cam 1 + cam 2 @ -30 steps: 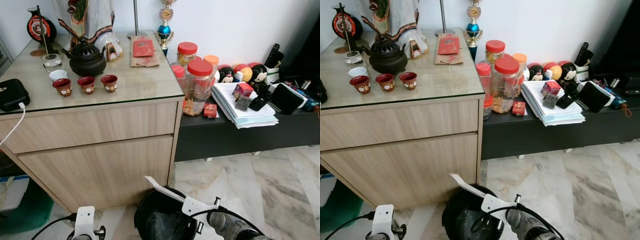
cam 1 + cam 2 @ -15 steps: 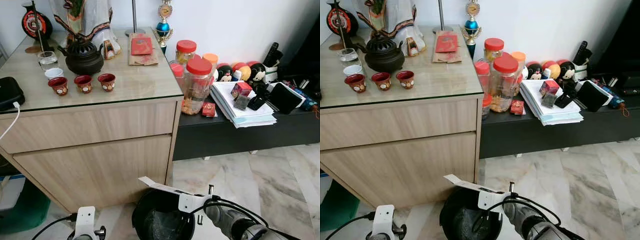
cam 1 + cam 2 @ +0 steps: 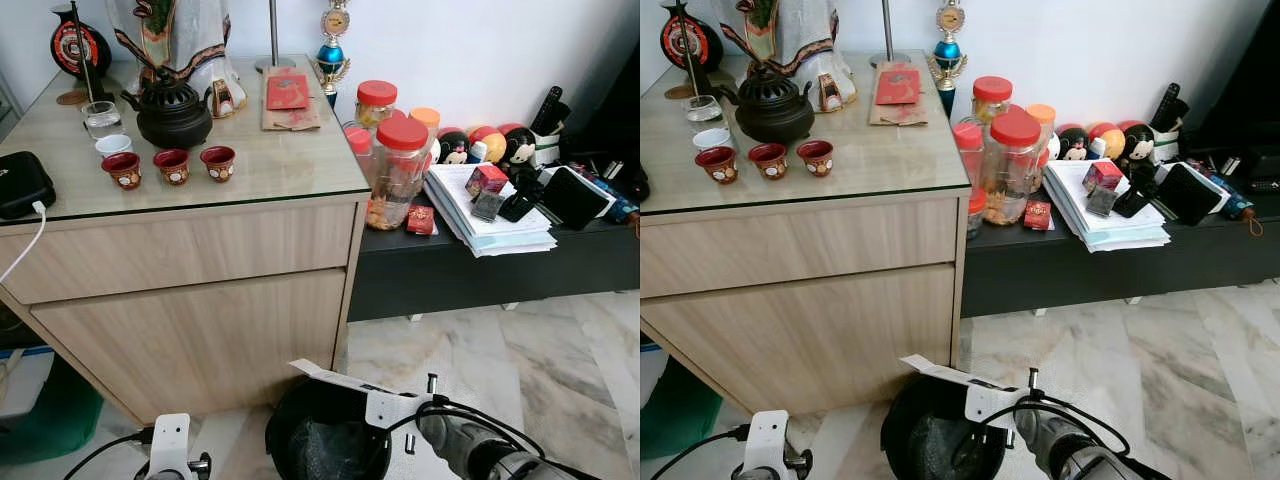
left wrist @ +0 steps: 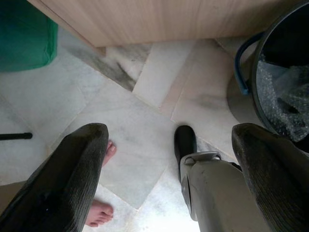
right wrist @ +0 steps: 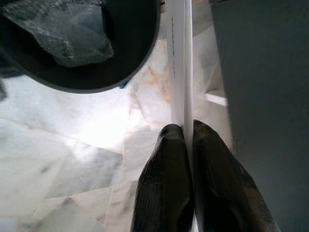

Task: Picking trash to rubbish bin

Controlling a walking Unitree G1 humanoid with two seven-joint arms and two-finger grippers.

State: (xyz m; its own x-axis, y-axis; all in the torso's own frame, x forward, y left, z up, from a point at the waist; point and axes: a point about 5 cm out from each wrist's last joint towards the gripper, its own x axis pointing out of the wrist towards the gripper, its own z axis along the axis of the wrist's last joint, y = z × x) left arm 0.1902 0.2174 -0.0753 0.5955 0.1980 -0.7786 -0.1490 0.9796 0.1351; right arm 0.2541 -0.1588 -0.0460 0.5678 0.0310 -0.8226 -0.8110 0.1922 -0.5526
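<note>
Right gripper [image 5: 187, 140] pinching a flat white card [image 5: 180, 67], fingers [image 5: 164, 183] pressed on both faces, card seen edge-on in wrist view. In the head views the card [image 3: 330, 377] sticks out roughly level over the rim of the black rubbish bin [image 3: 290, 440], w/ the right arm low at bottom right. Bin sits on the marble floor [image 3: 520, 360], just in front of the wooden counter [image 3: 190, 290]; crumpled clear plastic [image 5: 63, 29] lies inside the bin.

Left gripper [image 4: 169, 169] spread wide, nothing between fingers [image 4: 72, 179], hanging above floor tiles beside the bin [image 4: 285, 87]; the robot's foot [image 4: 185, 142] and a person's bare toes [image 4: 99, 212] visible below it. Green container [image 4: 24, 34] near counter base.

Counter top: black teapot [image 3: 172, 115], three red cups [image 3: 172, 165], glass [image 3: 103, 120], black pouch [image 3: 22, 185] w/ white cable. Next to counter, low black shelf [image 3: 480, 270] w/ red-lidded jars [image 3: 398, 170] and a paper stack [image 3: 485, 215].
</note>
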